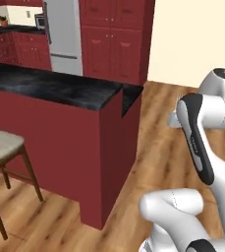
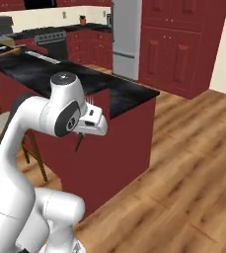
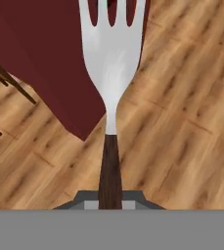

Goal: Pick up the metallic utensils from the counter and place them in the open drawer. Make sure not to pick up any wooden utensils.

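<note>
My gripper [image 3: 110, 197] is shut on the dark brown handle of a silver fork [image 3: 111, 58], one of the metallic utensils. The tines point away from the hand, over wooden floor and the corner of a dark red panel. In the right base view the gripper [image 2: 87, 124] hangs in front of the counter's end, holding the fork [image 2: 89, 102] upright with the tines on top. The glossy black counter [image 1: 50, 86] [image 2: 35, 74] stretches away to the left. The open drawer is out of view. A tan elongated thing [image 2: 6, 52] lies far back on the counter, too small to identify.
The counter's dark red end panel [image 1: 111, 157] stands close to the arm. A wooden stool with a pale seat [image 1: 1, 146] stands left of it. A steel fridge [image 2: 127, 34] and tall red cabinets [image 2: 183, 44] line the far wall. Wooden floor [image 2: 183, 163] lies open to the right.
</note>
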